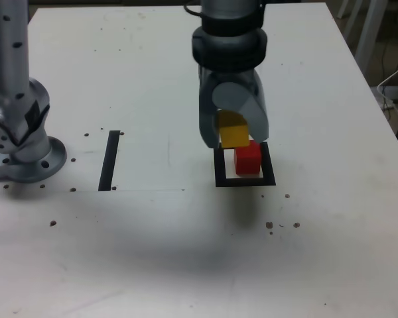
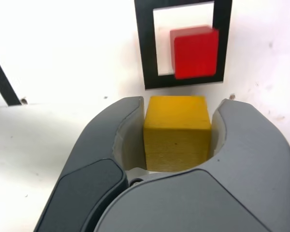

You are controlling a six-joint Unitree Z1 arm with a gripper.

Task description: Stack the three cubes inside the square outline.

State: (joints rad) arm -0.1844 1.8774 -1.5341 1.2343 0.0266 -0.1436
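The red cube [image 1: 248, 159] [image 2: 195, 52] sits inside the square outline [image 1: 219, 176] [image 2: 147, 48], toward its right side in the exterior view. My gripper [image 1: 235, 136] [image 2: 178, 125] hangs above the front side of the outline, shut on the yellow cube [image 1: 234, 134] [image 2: 177, 133], which is lifted off the table. In the exterior view the yellow cube is slightly left of and higher than the red one, not touching it as far as I can tell. The green cube is out of view.
A straight black tape strip [image 1: 109, 159] [image 2: 4, 79] lies on the white table [image 1: 186, 252] at the exterior view's left. The arm's grey base [image 1: 20, 142] stands at the far left. Small dark specks dot the tabletop.
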